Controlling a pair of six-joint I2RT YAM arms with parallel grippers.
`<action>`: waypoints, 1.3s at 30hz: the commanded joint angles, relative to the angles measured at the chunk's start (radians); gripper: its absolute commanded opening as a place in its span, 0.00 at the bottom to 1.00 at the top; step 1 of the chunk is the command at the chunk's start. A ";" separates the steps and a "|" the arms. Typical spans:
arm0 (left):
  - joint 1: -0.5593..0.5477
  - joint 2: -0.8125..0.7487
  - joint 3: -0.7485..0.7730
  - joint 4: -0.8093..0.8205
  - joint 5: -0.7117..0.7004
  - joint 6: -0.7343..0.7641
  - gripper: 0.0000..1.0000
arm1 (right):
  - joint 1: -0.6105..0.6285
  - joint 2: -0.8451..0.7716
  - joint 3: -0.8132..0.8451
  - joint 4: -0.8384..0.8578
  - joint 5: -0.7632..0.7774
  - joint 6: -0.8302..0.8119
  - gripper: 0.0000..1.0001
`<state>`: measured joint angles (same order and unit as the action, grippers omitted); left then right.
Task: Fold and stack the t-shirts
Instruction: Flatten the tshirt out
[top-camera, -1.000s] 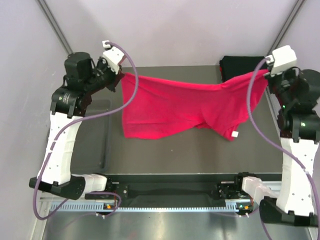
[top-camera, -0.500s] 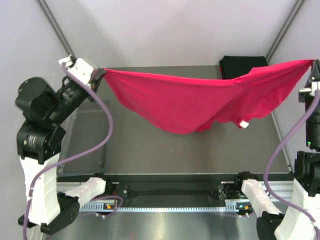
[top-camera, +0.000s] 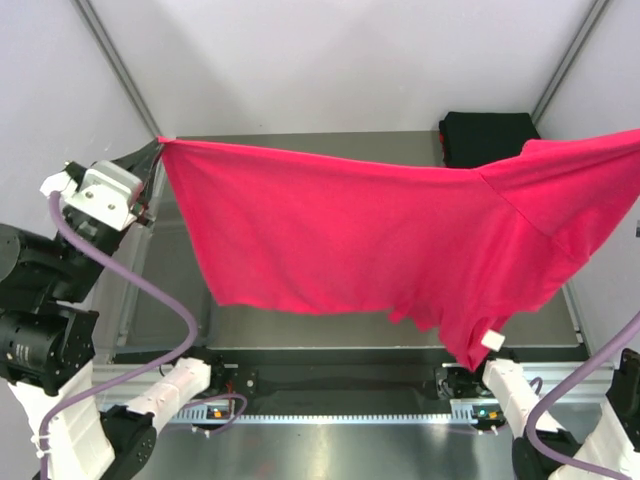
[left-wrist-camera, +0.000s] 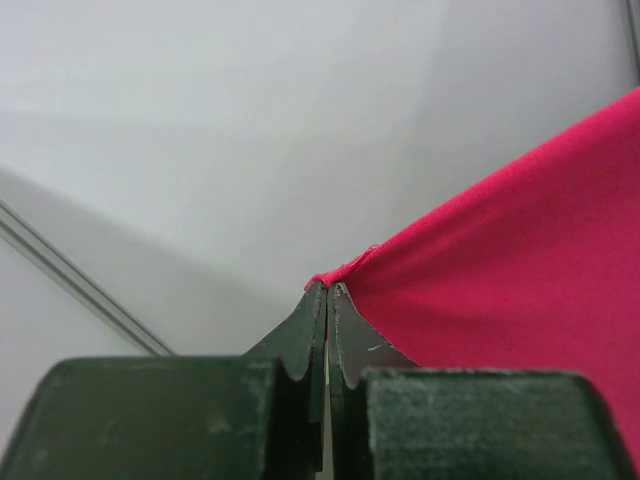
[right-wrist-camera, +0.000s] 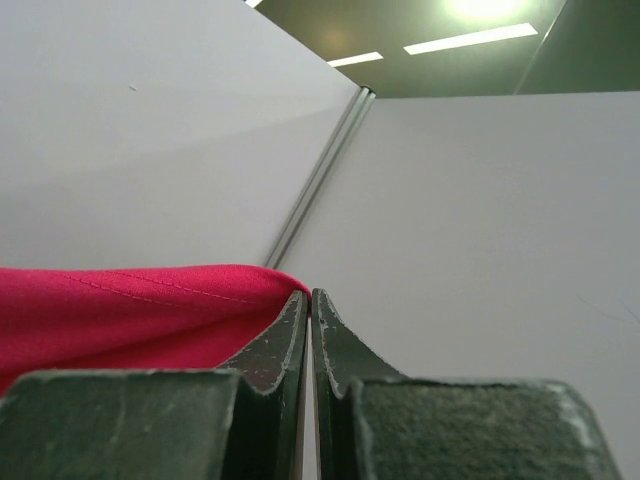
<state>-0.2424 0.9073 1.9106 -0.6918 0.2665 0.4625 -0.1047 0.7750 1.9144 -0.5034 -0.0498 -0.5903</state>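
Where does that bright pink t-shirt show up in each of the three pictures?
Top view: the pink t-shirt hangs stretched across the middle.
Left wrist view: pink t-shirt at the right, its corner pinched in the left tool.
Right wrist view: pink t-shirt at the lower left, its edge pinched in the right tool.
Shared landmark: the pale wall behind it.

A: Top view: bright, even, diffuse light; the magenta-pink cloth t-shirt (top-camera: 380, 240) looks vivid, sharp.
B: Right wrist view catches glare from white ceiling strip lights (right-wrist-camera: 470, 38) — and the right gripper (right-wrist-camera: 308, 297), close to the lens, goes soft.
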 joint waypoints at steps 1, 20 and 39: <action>0.009 0.074 -0.013 0.049 -0.085 0.073 0.00 | 0.005 0.072 0.008 0.025 0.042 -0.048 0.00; 0.020 0.853 -0.388 0.379 -0.200 0.243 0.00 | 0.020 0.715 -0.586 0.428 -0.050 -0.218 0.00; 0.012 1.519 0.178 0.891 -0.453 0.297 0.00 | 0.154 1.380 -0.095 0.526 0.223 -0.204 0.00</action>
<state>-0.2329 2.3798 1.9789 0.0113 -0.1383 0.7055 0.0311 2.1075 1.7344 -0.0860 0.0952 -0.7933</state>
